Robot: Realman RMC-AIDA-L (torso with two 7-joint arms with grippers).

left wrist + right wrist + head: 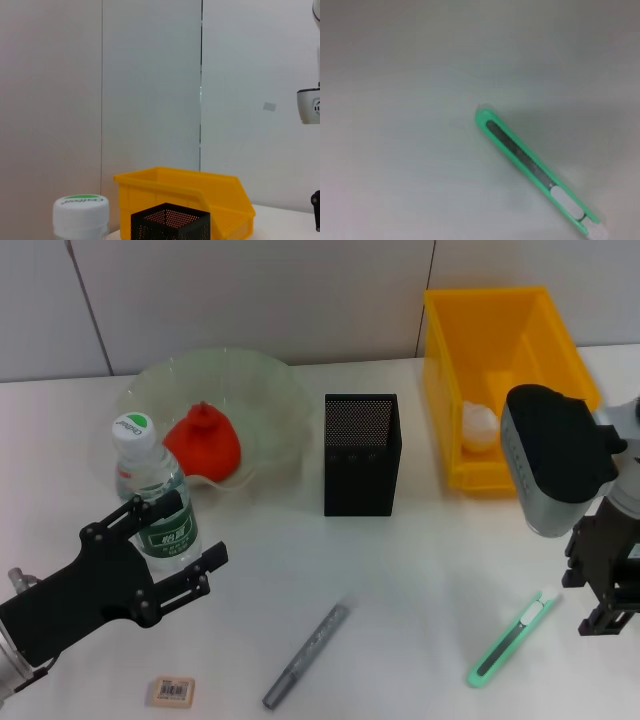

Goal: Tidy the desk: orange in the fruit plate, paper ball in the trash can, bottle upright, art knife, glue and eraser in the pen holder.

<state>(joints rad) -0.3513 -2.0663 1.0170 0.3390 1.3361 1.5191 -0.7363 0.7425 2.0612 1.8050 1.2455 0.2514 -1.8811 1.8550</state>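
The bottle [152,495] stands upright in front of the fruit plate [270,390], which holds the orange [203,443]. My left gripper [200,528] is open, its black fingers flanking the bottle's label. The bottle's cap [81,214] shows in the left wrist view. A white paper ball [478,425] lies in the yellow trash can [530,330]. The black mesh pen holder [362,453] stands mid-table. The art knife [510,640] [535,167] lies near the front right, just left of my open right gripper [592,598]. The grey glue [306,657] and the eraser [172,691] lie along the front.
A white wall panel runs behind the table. In the left wrist view the trash can [185,192] and the pen holder [170,222] stand beyond the bottle. Bare white tabletop lies between the pen holder and the glue.
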